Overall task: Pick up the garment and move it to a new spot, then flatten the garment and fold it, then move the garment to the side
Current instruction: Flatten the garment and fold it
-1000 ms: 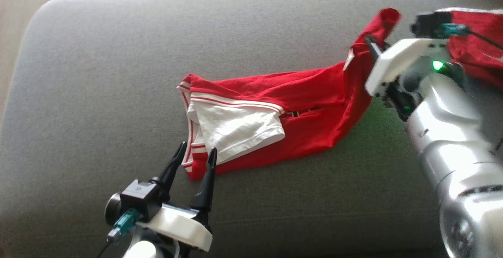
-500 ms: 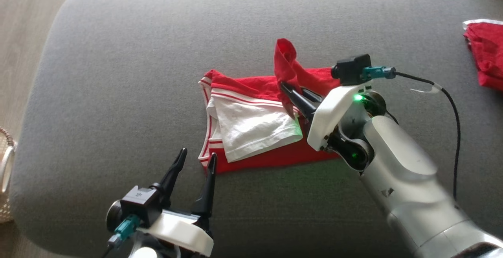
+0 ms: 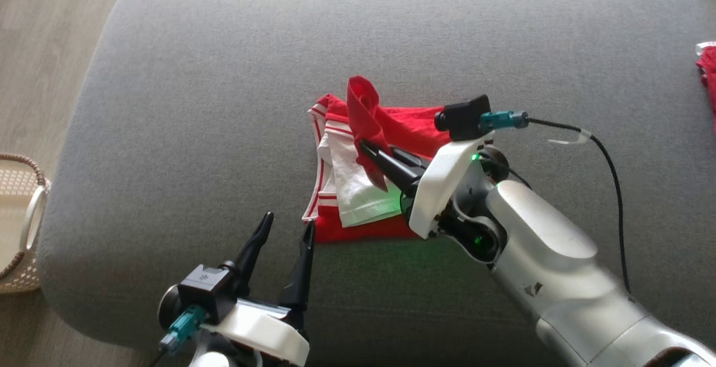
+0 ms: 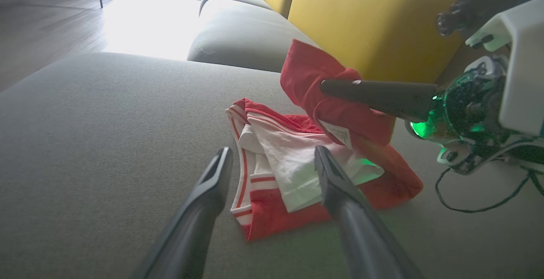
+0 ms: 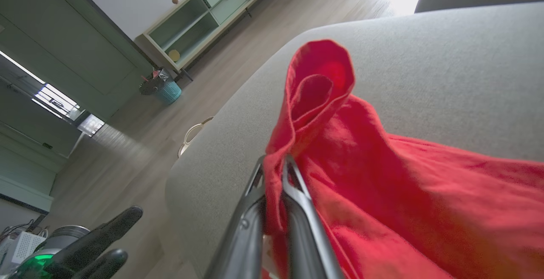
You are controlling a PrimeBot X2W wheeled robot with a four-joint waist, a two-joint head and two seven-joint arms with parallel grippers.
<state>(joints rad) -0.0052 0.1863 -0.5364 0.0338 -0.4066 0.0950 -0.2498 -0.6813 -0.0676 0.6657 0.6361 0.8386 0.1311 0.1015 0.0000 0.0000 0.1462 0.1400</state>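
Garment, head view: red cotton garment with white panels and striped trim point(image 3: 347, 191) lies partly folded near the middle of the grey upholstered sofa seat point(image 3: 196, 104). One red flap stands raised above it.
Right hand, head view: right hand point(image 3: 366, 147) is clenched on that raised flap above the garment, fingers pointing left and away.
Left hand, head view: left hand point(image 3: 288, 221) is released and empty, just short of the garment's near left corner and apart from it.
Garment, left wrist view: it sits straight ahead, its near striped corner showing between the spread fingers point(image 4: 212, 185). The flap hangs up and to the right from the other hand.
Flap, right wrist view: red cloth is pinched between two closed fingers point(image 5: 297, 211), a loop rising past the tips.
Relation for the fold: the striped edge runs near-to-far, left of the right hand, so the flap probably travels leftward. The left hand is nearer that corner.
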